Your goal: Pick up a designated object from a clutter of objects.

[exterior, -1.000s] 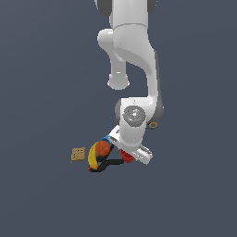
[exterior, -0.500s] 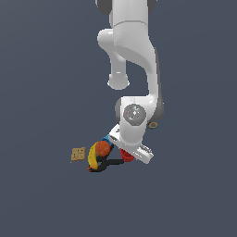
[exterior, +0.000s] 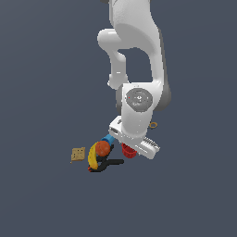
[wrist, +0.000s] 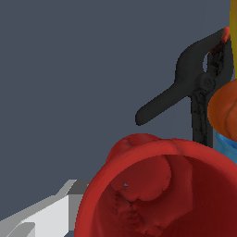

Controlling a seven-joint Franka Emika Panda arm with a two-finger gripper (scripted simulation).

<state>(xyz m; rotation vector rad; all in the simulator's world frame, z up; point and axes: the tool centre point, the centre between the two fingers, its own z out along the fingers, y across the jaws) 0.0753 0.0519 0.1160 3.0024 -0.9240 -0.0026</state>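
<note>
The red cup (exterior: 128,151) is held in my gripper and being lifted at the clutter's edge on the exterior view's right, half hidden under my hand. The hand covers the fingers there. In the wrist view the red cup (wrist: 162,194) fills the foreground, open side toward the camera. One pale finger (wrist: 44,216) lies right beside the cup's outer wall; the other finger is out of frame.
Close beside the cup are an orange ball (exterior: 102,148), a blue cylinder (exterior: 109,139), a yellow banana (exterior: 94,157) and a black-handled tool (wrist: 185,88). A tan cracker (exterior: 77,154) lies further off. An orange scissors ring (exterior: 153,124) peeks out behind the hand.
</note>
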